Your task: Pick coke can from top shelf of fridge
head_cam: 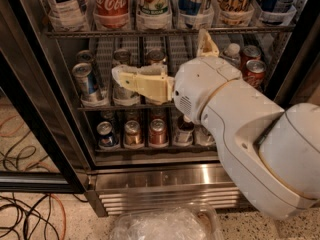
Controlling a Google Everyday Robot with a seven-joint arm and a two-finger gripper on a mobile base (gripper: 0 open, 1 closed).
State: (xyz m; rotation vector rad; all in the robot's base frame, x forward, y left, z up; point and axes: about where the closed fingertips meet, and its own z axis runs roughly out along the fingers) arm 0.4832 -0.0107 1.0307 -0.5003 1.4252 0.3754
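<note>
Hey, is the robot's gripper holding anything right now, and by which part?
Nothing visibly held. The gripper is in front of the middle-rack cans, below the coke can, which stands untouched on the top shelf.

**A:** What does the arm (pixel 240 129) look like?

**B:** It is made of thick white shells, smooth and rounded like pods, with a matte, faintly mottled surface. A dark seam separates the largest segment from the next.

**A:** And at the wrist?

**B:** There is a round white housing (pixel 200 86) with a small patch of fine vent holes on its side and thin panel lines across its top. A cream, pointed tab (pixel 207 43) stands out from its upper edge.

**A:** And the tool?

**B:** The tool (pixel 135 80) is blocky, flat-sided cream-yellow plastic, paler toward the tip. It sits in front of the middle rack of the fridge (pixel 150 181).
</note>
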